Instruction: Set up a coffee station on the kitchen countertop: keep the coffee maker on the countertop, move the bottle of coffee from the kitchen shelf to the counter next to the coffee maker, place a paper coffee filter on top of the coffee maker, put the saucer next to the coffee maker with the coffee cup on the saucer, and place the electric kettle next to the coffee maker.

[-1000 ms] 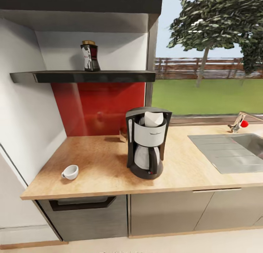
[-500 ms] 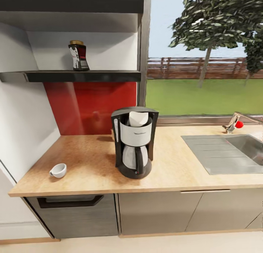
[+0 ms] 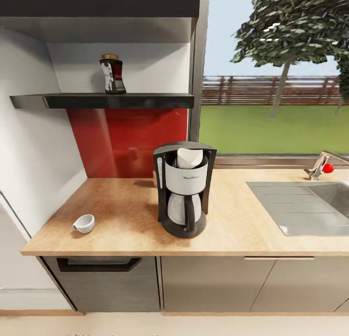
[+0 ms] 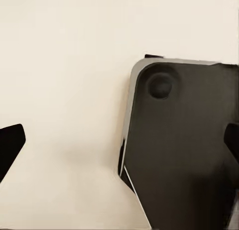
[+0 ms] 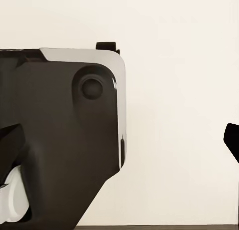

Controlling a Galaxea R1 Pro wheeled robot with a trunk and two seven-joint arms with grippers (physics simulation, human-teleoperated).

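Note:
The black coffee maker (image 3: pixel 184 193) with its steel carafe stands mid-countertop (image 3: pixel 121 215). A white paper coffee filter (image 3: pixel 190 157) sits in its open top. The bottle of coffee (image 3: pixel 112 74) stands on the dark kitchen shelf (image 3: pixel 111 101) above and to the left. The white coffee cup (image 3: pixel 84 223) lies tilted near the counter's front left corner. The saucer and the electric kettle are out of view. My left gripper (image 4: pixel 119 145) and right gripper (image 5: pixel 119 140) are both open, hanging over pale floor beside the robot's dark base (image 4: pixel 184 150), holding nothing.
A steel sink (image 3: pixel 303 205) with a drainboard is set into the counter at the right, and a faucet (image 3: pixel 320 166) with a red knob stands behind it. A red backsplash (image 3: pixel 126 142) and a white wall (image 3: pixel 34 147) close the left corner. A window is behind.
The whole picture shifted left, then back right, so the camera moved. The coffee maker, cup and bottle kept their places on the counter and shelf.

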